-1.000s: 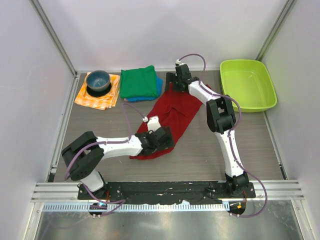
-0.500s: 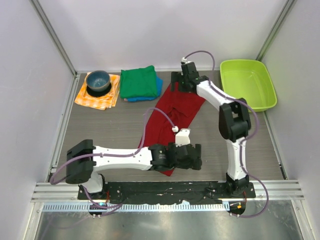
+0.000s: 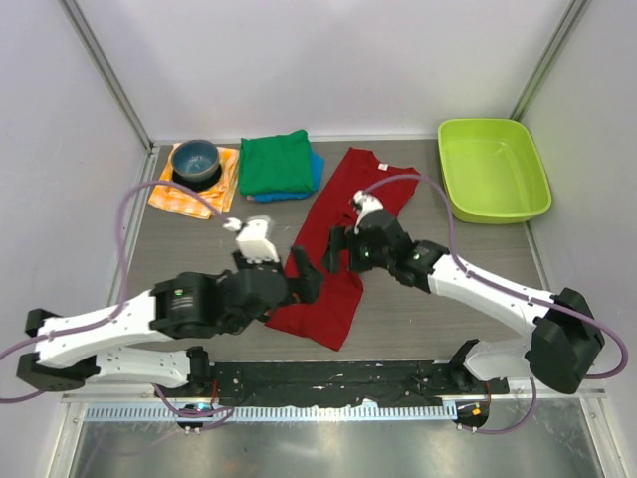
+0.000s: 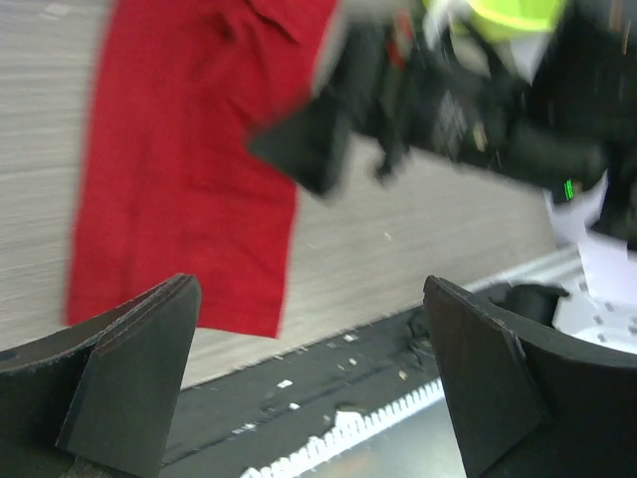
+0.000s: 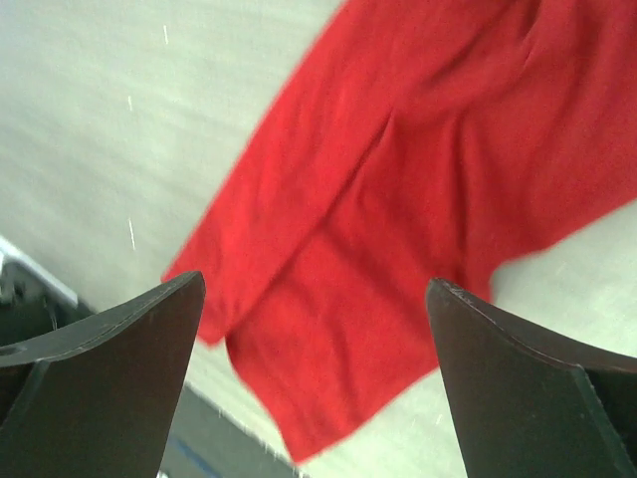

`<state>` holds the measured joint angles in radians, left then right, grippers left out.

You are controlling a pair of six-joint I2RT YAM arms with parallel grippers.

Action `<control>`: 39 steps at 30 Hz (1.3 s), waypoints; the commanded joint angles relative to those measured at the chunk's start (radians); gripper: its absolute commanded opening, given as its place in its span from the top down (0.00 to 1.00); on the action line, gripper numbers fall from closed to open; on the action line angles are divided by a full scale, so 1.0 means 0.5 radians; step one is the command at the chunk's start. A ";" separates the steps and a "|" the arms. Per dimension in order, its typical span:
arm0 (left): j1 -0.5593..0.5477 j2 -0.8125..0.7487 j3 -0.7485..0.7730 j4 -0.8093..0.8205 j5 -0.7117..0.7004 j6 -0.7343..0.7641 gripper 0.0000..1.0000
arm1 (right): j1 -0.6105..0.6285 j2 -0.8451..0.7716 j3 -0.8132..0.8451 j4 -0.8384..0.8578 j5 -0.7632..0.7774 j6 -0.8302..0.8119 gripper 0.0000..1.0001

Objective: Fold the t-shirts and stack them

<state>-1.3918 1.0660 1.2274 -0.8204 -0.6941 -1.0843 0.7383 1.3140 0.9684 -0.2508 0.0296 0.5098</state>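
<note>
Now | dark red t-shirt (image 3: pixel 350 194) flat at centre of table (image 3: pixel 199 249), collar far, hem near | green t-shirt (image 3: pixel 277 164) folded atop blue t-shirt (image 3: pixel 317 171), far left | left gripper (image 3: pixel 305 277) spread, empty, over red shirt's near-left edge | right gripper (image 3: pixel 334 251) spread, empty, above its middle

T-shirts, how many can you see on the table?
3. The red t-shirt lies spread out in the middle. The green t-shirt sits folded at the back, on top of the blue t-shirt, which only peeks out. More could hide beneath them.
</note>
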 commanded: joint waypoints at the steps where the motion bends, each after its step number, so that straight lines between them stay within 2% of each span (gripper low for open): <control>1: 0.136 -0.373 -0.110 -0.482 -0.394 -0.144 0.00 | 0.228 -0.201 -0.276 0.185 -0.099 0.293 0.00; 4: 0.243 -0.631 -0.252 -0.516 -0.422 -0.175 0.00 | 0.367 -0.195 -0.344 0.253 -0.099 0.370 0.00; 7: 0.298 -0.730 -0.335 -0.547 -0.443 -0.203 0.00 | 0.444 -0.122 -0.363 0.326 -0.084 0.382 0.00; 13: 0.314 -0.626 -0.378 -0.596 -0.410 -0.240 0.00 | 0.576 0.050 -0.390 0.492 -0.117 0.456 0.00; 20: 0.323 -0.592 -0.525 -0.369 -0.312 -0.212 0.00 | 0.649 0.201 -0.528 0.652 -0.130 0.536 0.00; 25: 0.345 -0.601 -0.562 -0.332 -0.287 -0.212 0.00 | 0.738 0.204 -0.678 0.704 -0.114 0.597 0.00; 29: 0.357 -0.595 -0.589 -0.292 -0.262 -0.197 0.00 | 0.848 0.118 -0.780 0.576 -0.065 0.612 0.00; 31: 0.366 -0.589 -0.589 -0.280 -0.259 -0.191 0.00 | 0.904 0.008 -0.863 0.438 0.060 0.631 0.00; 39: 0.397 -0.555 -0.593 -0.209 -0.226 -0.142 0.00 | 1.171 -0.465 -1.237 -0.016 0.327 0.995 0.00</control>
<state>-1.2041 0.7788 0.9325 -0.9821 -0.7994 -1.1683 1.2743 1.1767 0.4397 -0.0486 0.0975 0.8825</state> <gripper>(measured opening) 0.996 0.996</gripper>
